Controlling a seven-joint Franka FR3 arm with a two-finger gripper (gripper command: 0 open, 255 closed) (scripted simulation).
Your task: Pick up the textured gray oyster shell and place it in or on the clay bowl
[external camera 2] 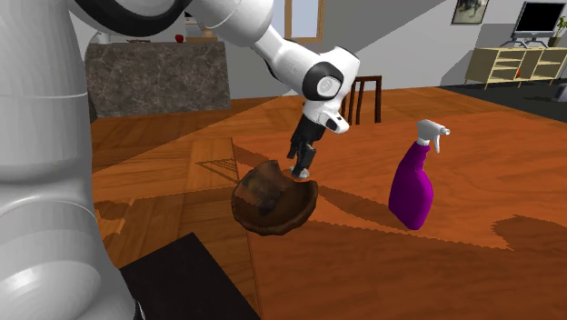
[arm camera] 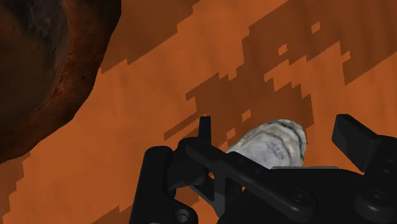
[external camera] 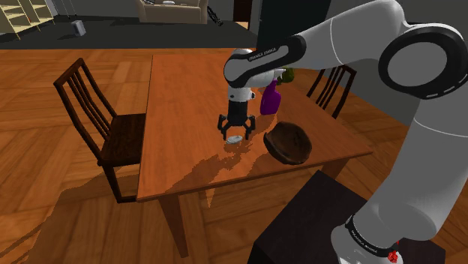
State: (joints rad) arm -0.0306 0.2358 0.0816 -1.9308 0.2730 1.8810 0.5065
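Reading the shoulder view from its left, we are finding the pale gray oyster shell (external camera: 235,140) lying on the desk (external camera: 180,112), toward the edge nearest the stand. Our end effector (external camera: 235,130) is hanging directly over it, fingers spread wide to either side and gripping nothing. Further right, near the desk's corner, the dark brown bowl (external camera: 287,142) is sitting empty. We are judging that grasp, lift and placement are all waiting to be done.
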